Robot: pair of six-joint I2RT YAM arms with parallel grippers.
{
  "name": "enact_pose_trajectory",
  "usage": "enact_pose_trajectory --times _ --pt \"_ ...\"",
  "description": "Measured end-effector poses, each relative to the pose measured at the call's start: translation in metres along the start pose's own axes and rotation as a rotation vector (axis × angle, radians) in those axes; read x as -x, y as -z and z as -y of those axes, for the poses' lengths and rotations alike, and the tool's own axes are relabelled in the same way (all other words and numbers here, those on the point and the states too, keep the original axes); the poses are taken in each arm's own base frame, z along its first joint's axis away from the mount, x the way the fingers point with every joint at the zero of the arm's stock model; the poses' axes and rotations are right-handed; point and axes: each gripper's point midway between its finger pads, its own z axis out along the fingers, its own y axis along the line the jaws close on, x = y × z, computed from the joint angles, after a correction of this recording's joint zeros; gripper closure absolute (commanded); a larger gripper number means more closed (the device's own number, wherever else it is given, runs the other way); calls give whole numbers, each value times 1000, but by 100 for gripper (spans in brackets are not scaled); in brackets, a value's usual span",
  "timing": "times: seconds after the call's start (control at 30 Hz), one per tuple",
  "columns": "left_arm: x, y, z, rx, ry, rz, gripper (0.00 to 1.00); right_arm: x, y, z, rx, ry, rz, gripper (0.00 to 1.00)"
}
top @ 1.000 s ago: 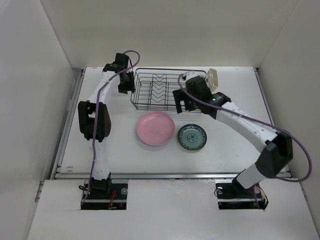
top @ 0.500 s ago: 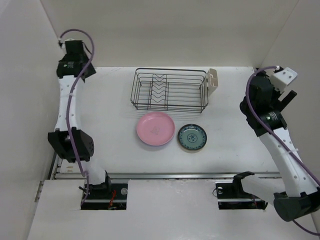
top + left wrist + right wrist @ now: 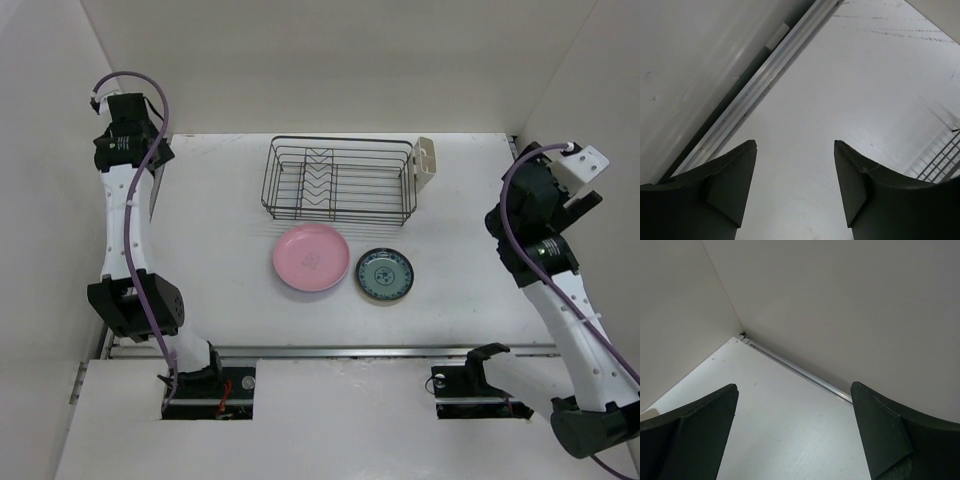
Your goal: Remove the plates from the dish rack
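Note:
The dish rack (image 3: 338,180) stands at the back middle of the table and holds no plates. One corner of the rack shows in the left wrist view (image 3: 944,153). The pink plate (image 3: 311,257) and the smaller teal patterned plate (image 3: 384,274) lie flat on the table in front of it. The lavender, blue and golden-yellow plates are out of view. My left gripper (image 3: 130,150) is raised at the far left, open and empty (image 3: 795,145). My right gripper (image 3: 570,195) is raised at the far right, open and empty (image 3: 794,386).
A beige cutlery holder (image 3: 425,160) hangs on the rack's right end. White walls enclose the table on the left, back and right. A metal rail (image 3: 760,85) runs along the table's left edge, and another rail (image 3: 800,371) along the right wall.
Both arms have left the rack and swung up and outward, the left to the far left wall, the right to the far right. The plates and rack have not moved.

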Motion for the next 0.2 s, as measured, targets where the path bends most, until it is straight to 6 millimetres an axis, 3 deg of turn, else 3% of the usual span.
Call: enact_pose_trajectory --times 0.2 --pt "-6 -2 5 -28 -3 -20 38 2 1 1 6 -30 6 0"
